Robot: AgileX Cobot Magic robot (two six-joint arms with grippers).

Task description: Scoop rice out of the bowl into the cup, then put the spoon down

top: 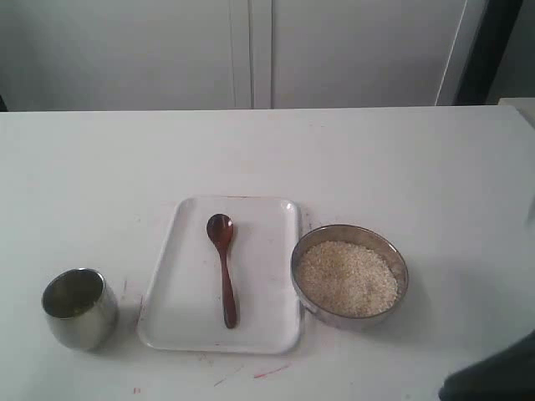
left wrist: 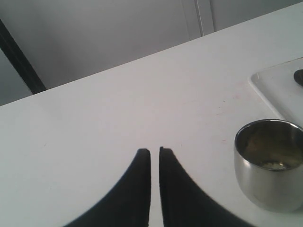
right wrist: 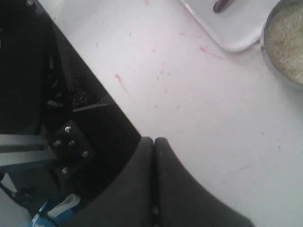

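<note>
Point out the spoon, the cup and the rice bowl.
Dark wooden spoon (top: 226,284), exterior view, mid handle.
Small rounded steel cup (top: 79,326), exterior view, outer wall.
Wide shallow steel bowl (top: 349,226), exterior view, rim.

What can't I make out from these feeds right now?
Exterior view: left gripper and right gripper are out of frame; only a dark shape shows.
Left wrist view: spoon cut by the edge; cup contents lost in reflections.
Right wrist view: bowl cut by the edge.
</note>
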